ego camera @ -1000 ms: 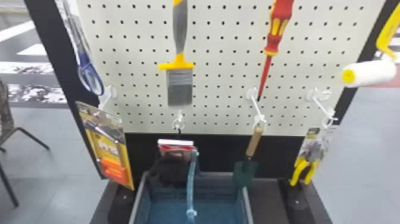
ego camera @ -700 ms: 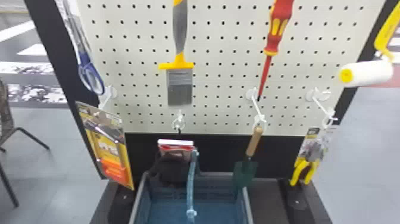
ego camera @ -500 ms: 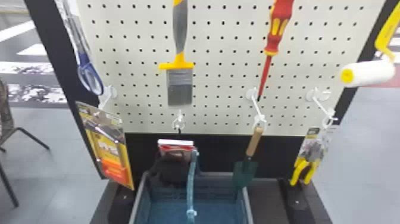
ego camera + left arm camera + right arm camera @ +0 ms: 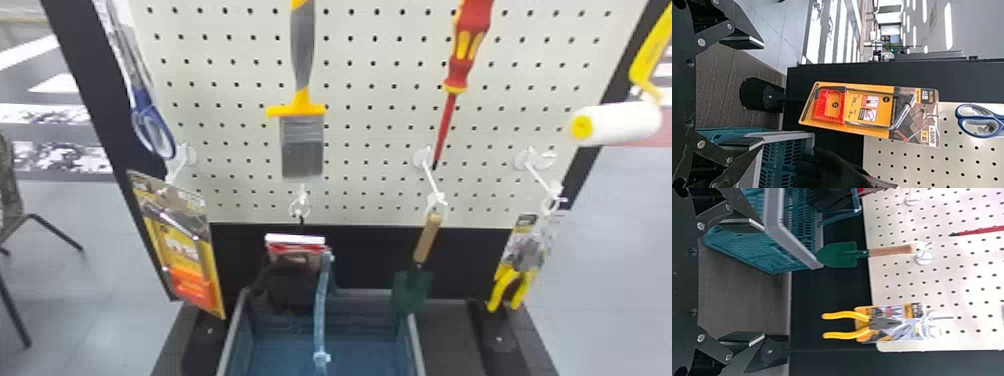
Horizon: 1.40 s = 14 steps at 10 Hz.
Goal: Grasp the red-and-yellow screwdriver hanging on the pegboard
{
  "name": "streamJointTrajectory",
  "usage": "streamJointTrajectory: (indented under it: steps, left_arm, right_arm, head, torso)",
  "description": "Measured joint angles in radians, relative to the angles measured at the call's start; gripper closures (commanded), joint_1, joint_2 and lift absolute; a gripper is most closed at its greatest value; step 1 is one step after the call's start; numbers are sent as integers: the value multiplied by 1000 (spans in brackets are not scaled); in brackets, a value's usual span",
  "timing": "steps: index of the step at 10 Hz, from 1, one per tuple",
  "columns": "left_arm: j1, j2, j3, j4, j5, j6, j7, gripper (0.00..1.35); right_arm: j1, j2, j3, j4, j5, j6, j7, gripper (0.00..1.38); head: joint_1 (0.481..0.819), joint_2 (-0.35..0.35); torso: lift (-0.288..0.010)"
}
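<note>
Screwdriver handle (image 4: 467, 45) glossy plastic; trowel (image 4: 413, 280) grip smooth wood, blade matt green; basket (image 4: 412, 345) plastic w/ mesh sides; gloves (image 4: 295, 282) matt black cloth; scissors' (image 4: 979, 121) grips smooth plastic.

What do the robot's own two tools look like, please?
The left tool and the right tool look alike: black, each with two flat fingers on angular linkage bars, silvery round pins at the joints, and a thin pale strip edging each fingertip.
</note>
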<state>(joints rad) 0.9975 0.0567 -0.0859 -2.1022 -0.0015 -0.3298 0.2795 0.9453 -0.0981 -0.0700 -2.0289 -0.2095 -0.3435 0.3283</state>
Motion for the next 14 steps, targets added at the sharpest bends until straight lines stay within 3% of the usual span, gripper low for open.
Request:
streamJointTrajectory:
  steps: [8, 14]
  left_arm:
    - [5, 0, 2, 0, 3, -2, 0, 407]
    - [4, -1, 2, 0, 3, -1, 0, 407]
  right_arm:
    - [-41, -16, -22, -388, 42, 224, 11, 318]
    - [-196, -15, -104, -486, 87, 342, 174, 315]
  head:
    - [549, 0]
    - [549, 0]
  torso:
    - [-100]
    - [-100]
